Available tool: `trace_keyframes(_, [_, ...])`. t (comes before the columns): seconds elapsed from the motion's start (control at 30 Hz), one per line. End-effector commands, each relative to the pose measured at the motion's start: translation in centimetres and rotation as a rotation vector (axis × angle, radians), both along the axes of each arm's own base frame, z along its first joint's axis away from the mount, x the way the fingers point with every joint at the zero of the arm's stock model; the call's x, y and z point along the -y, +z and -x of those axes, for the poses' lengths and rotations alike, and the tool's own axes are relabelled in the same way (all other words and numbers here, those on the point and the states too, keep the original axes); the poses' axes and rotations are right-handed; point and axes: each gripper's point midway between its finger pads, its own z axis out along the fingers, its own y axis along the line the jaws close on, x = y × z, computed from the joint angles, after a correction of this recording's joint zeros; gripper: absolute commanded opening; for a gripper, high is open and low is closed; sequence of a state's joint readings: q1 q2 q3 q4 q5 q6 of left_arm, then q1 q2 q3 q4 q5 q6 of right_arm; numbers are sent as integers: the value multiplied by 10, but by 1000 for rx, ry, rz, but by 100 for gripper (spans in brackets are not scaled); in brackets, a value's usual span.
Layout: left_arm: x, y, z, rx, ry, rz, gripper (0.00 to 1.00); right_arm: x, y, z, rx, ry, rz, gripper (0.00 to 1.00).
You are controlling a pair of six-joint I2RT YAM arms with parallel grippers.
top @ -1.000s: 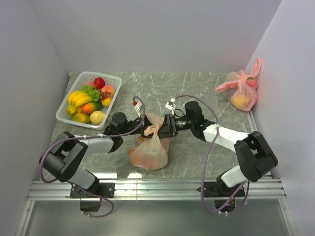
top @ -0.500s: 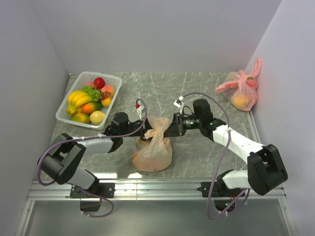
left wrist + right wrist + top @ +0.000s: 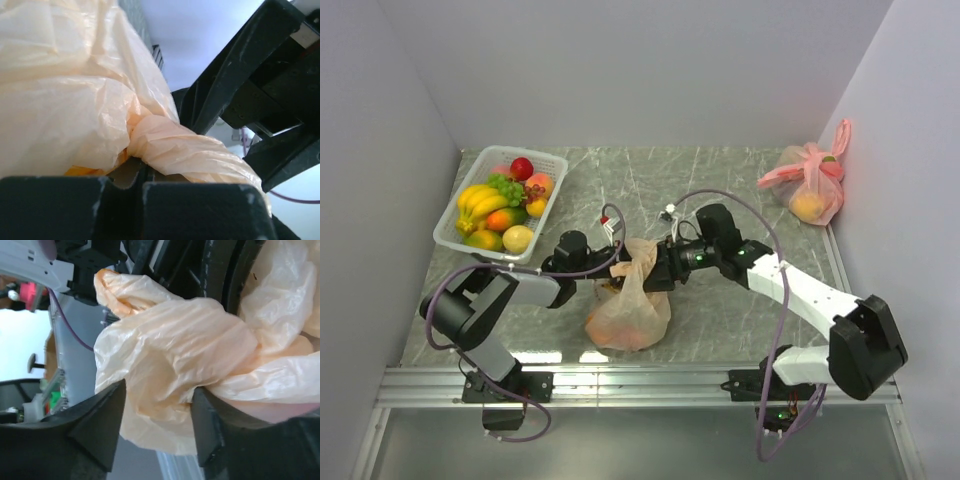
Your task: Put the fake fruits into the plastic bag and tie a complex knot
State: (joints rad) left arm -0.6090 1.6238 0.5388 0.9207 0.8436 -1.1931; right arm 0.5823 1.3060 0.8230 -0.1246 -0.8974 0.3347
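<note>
Left pincer (image 3: 606, 270) is together, clamped on the plastic bag (image 3: 628, 312) at its twisted handle; right pincer (image 3: 655, 274) stands apart, straddling the bunched plastic.

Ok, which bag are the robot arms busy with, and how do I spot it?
Find the grey marble table and look to its middle, near the front. There sits the plastic bag, peach-orange and crinkly, with something orange showing through. Unlike the pink bag in the far right corner, it has the robot's jaws meeting at its twisted top.
</note>
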Motion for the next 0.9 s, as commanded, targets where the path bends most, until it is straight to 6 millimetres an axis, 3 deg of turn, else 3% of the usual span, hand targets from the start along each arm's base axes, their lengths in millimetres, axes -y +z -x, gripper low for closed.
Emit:
trace_keyframes(0.0, [7, 61, -3, 171, -21, 162, 0, 19, 18, -9, 102, -17, 30, 65])
trace_keyframes(0.03, [6, 60, -2, 166, -17, 154, 0, 25, 21, -9, 97, -27, 44, 72])
trace_keyframes(0.07, [5, 62, -1, 173, -16, 156, 0, 27, 34, -13, 141, -33, 38, 73])
trace_keyframes(0.17, [4, 62, 1, 180, -15, 153, 0, 36, 43, -15, 151, -57, 51, 76])
trace_keyframes(0.3, [3, 62, 2, 188, -23, 149, 0, 51, 48, -20, 126, -120, 21, 71])
trace_keyframes(0.4, [3, 62, 2, 186, -24, 149, 0, 58, 38, -29, 89, -190, 18, 61])
trace_keyframes(0.47, [3, 60, 1, 184, -22, 147, 0, 57, 35, -35, 98, -210, 11, 54])
trace_keyframes(0.73, [8, 61, 1, 184, -30, 151, 0, 44, 3, -41, 16, -246, 19, 56])
trace_keyframes(0.8, [9, 59, 3, 184, -36, 150, 0, 36, 4, -36, 0, -224, -4, 59])
trace_keyframes(0.87, [12, 57, 4, 177, -42, 151, 0, 26, 6, -31, 0, -205, -27, 69])
